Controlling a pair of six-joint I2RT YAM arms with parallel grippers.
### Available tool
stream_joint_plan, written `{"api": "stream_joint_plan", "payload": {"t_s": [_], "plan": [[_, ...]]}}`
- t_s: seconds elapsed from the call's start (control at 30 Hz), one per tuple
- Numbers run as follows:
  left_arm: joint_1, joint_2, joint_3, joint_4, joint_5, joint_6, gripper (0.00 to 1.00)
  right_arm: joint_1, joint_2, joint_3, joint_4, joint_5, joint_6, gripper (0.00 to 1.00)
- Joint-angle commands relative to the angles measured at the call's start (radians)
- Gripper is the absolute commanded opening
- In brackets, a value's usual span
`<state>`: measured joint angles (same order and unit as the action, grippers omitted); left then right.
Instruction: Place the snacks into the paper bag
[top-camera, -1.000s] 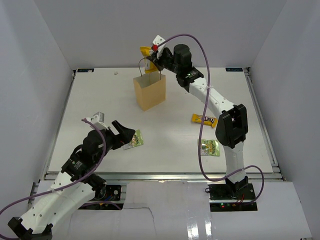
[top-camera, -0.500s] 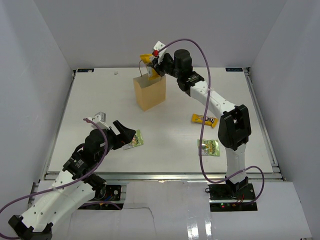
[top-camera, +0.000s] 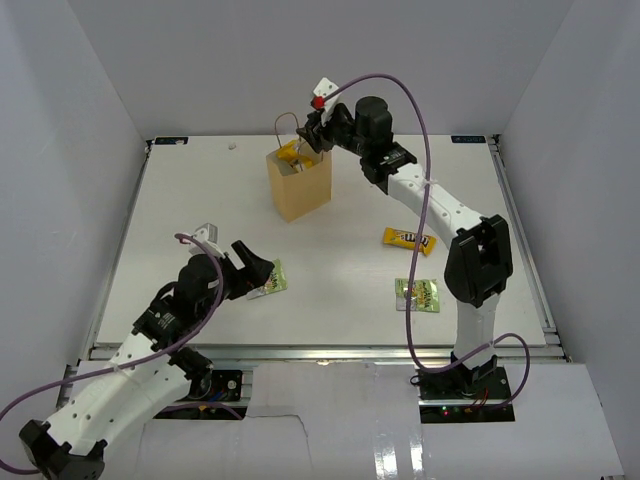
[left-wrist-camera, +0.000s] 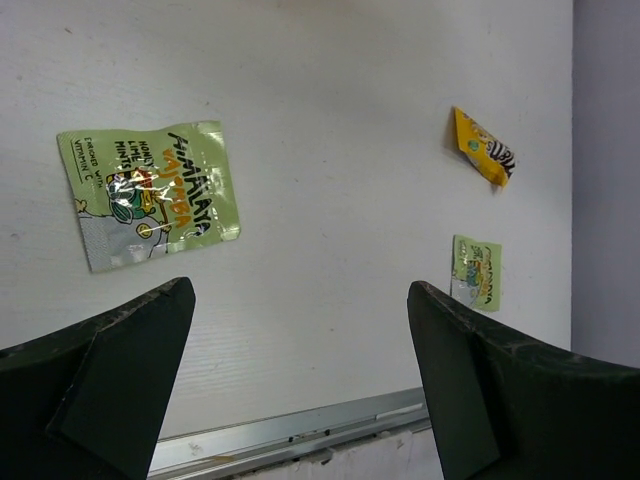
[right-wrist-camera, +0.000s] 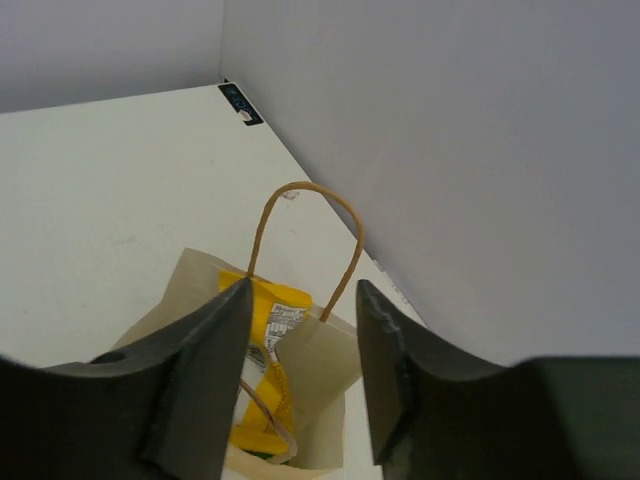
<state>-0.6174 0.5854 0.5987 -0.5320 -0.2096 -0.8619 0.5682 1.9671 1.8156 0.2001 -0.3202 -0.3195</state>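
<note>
Paper bag (top-camera: 299, 186) is standing upright at the far middle of the counter (top-camera: 200, 200), mouth open, handles up; one yellow wrapper (right-wrist-camera: 262, 372) is sitting on end inside it against the wall; a sliver of green is showing below it, can't tell what; right gripper (right-wrist-camera: 300, 290) is hovering right over the bag mouth, jaws partly spread, nothing between them, so I'm reading that drop as done; three snacks are lying flat outside the bag: a green packet (left-wrist-camera: 148, 192) at near left, a yellow candy wrapper (top-camera: 408, 238) at right centre, a second green packet (top-camera: 417, 294) nearer the front on the right; left gripper (left-wrist-camera: 300, 290) is hanging well above the counter with jaws fully wide and empty, and the near-left green packet is lying just ahead of it, offset toward its left finger (left-wrist-camera: 120, 380) in the wrist view; the packet's long axis is running roughly along the line the jaws close on, slightly tilted, so I'm expecting a small shift plus a wrist turn to pinch across the short side; left arm is clearly the nearer one for that packet; the other two are sitting well apart from it on the right arm's side; bag is well away from the left gripper, so a long carry is coming.
</note>
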Motion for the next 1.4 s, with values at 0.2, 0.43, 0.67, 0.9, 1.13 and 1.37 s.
{"api": "stream_joint_plan", "payload": {"t_s": [0.2,0.43,0.67,0.9,1.13,1.37], "plan": [[-0.002,0.283,0.078,-0.086,-0.013,0.073,0.94,-0.142,-0.313,-0.092,-0.281,-0.29,0.002,0.86],[-0.002,0.606,0.176,-0.092,-0.089,0.113,0.89,-0.283,-0.58,-0.632,-0.459,-0.416,-0.11,0.87],[0.065,0.777,0.213,-0.008,-0.071,0.205,0.9,-0.306,-0.77,-0.95,-0.462,-0.425,-0.116,0.87],[0.163,0.892,0.22,0.052,0.051,0.242,0.9,-0.323,-0.784,-0.987,-0.461,-0.425,-0.116,0.87],[0.166,0.904,0.167,0.093,0.116,0.236,0.81,-0.332,-0.766,-0.973,-0.452,-0.434,-0.099,0.87],[0.166,0.921,0.09,0.135,0.165,0.231,0.58,-0.343,-0.751,-0.957,-0.45,-0.442,-0.089,0.87]]}}
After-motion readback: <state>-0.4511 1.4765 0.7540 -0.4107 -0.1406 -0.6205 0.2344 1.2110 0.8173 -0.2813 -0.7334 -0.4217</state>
